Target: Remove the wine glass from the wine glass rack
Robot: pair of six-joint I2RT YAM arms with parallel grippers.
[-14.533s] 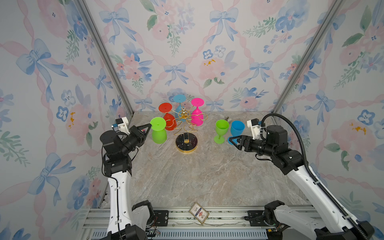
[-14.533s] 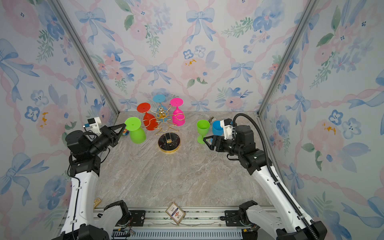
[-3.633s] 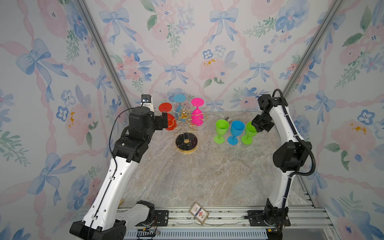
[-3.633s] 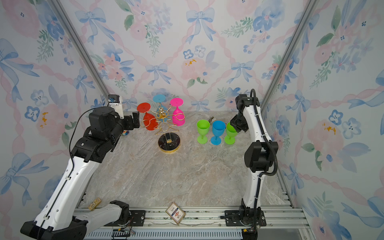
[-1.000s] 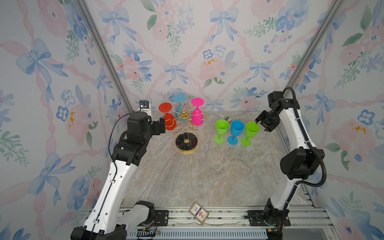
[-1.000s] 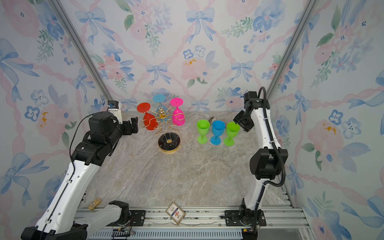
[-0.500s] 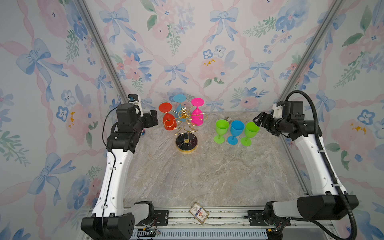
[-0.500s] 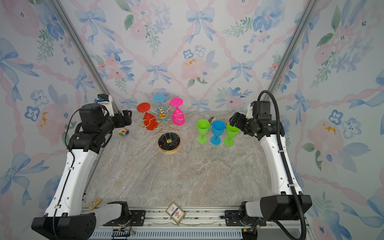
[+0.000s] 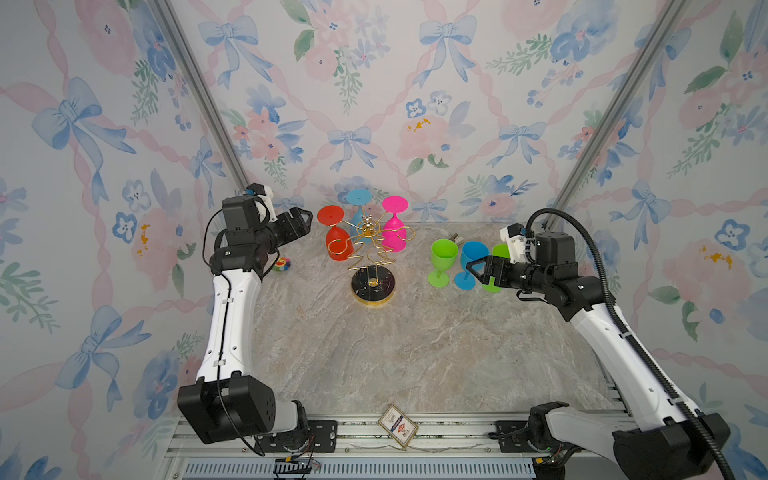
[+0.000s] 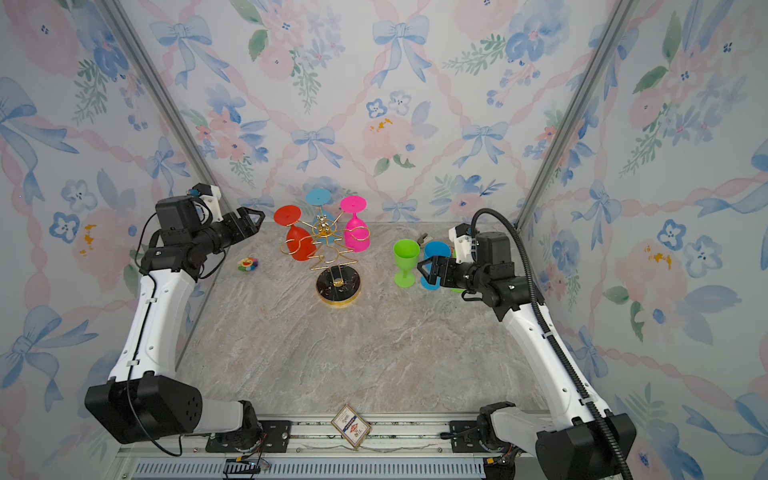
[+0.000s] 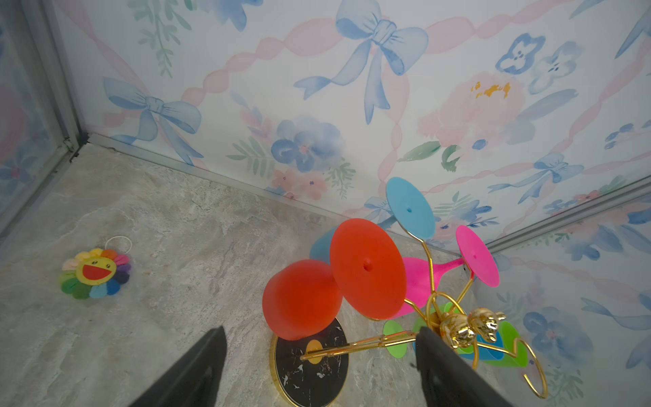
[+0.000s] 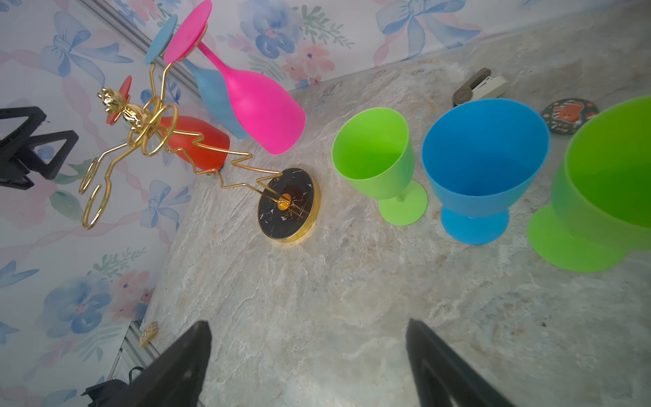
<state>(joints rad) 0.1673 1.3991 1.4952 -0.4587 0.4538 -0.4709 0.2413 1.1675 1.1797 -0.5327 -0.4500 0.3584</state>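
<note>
1. The wine glass rack (image 9: 372,286) is found upright on its round black base, toward the back of the marble table (image 9: 374,353).
2. Three glasses are hung bowl-down from its gold loops: the red wine glass (image 9: 338,247) on the left, a blue hanging glass (image 9: 359,199) at the rear and a pink glass (image 9: 394,237) on the right.
3. The left gripper (image 9: 308,224) is held level and pointed at the foot of the red wine glass, just beside it. Its jaws are spread, nothing is held and no contact is seen.
4. Three cups are stood upright in a row right of the rack: a green cup (image 9: 444,255), a blue cup (image 9: 473,253) and a second green cup (image 9: 500,250), which is partly hidden.
5. The right gripper (image 9: 475,274) is held high in front of the blue cup and second green cup. Its jaws are spread wide and nothing is held; in the right wrist view only table is seen between the fingers.
6. A sunflower toy (image 9: 282,263) is noted on the table beside the left arm.
</note>
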